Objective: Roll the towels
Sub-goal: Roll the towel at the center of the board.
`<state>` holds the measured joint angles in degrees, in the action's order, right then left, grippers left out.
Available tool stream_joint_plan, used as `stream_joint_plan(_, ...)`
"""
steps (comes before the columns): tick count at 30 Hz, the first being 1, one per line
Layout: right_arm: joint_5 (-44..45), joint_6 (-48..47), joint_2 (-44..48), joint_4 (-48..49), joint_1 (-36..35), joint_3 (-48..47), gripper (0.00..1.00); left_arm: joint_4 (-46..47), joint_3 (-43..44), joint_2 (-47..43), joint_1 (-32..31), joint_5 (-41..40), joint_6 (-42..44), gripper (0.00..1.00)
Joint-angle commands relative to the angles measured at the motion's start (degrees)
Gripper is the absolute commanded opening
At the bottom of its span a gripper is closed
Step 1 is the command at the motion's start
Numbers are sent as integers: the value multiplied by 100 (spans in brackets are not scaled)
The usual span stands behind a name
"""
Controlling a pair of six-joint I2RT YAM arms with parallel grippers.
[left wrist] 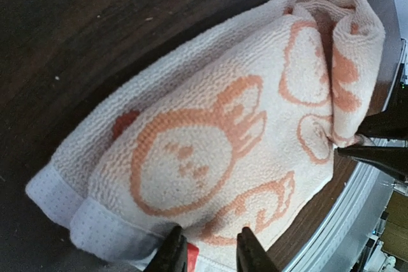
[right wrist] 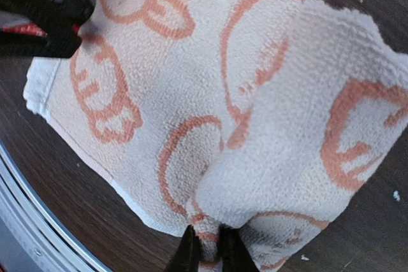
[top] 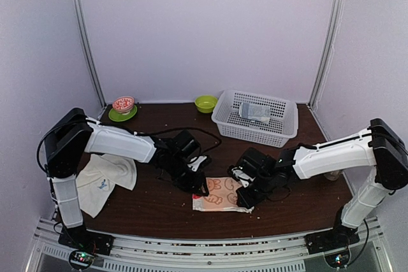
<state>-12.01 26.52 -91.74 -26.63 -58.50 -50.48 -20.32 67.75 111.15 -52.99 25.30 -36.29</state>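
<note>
On the top view, the plain cream towel (top: 102, 179) lies crumpled at the table's left side under the left arm, well apart from the left gripper (top: 199, 187), at about its 9 o'clock. That gripper sits at the left short end of the printed towel (top: 218, 195), jaws narrow and straddling the hem by a red tag (left wrist: 193, 256); I cannot tell whether they actually bite. The printed towel, loosely folded over itself, lies near the front edge with its long axis from 9 to 3 o'clock, so it stretches away at the left gripper's 3 o'clock. The right gripper (top: 244, 197) is at the far short end, its jaws nearly together and pinching a fold of cloth. Both arms are equally close, so the roll will likely run along that axis.
</note>
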Motion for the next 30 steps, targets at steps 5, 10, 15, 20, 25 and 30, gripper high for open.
stream_joint_plan(5, 126, 765, 274, 856, 131, 381, 22, -177, 169, -559, -12, -76, 190, 30)
stream_joint_plan(10, 2, 945, 219, 1116, 213, 421, 30, -117, 310, -566, -16, 34, 179, 30)
stream_joint_plan(15, -101, 1170, 369, 1577, 322, 728, 48, 355, 450, -470, -18, 417, 33, 31)
stream_joint_plan(20, -231, 1282, 425, 2026, 441, 1043, 57, 980, 777, -73, -23, 773, -237, 30)
stream_joint_plan(25, -310, 1242, 393, 2244, 479, 1153, 62, 1627, 1024, 352, -20, 1222, -640, 29)
stream_joint_plan(30, -345, 1163, 361, 2270, 480, 1156, 64, 1801, 1275, 640, -18, 1382, -759, 29)
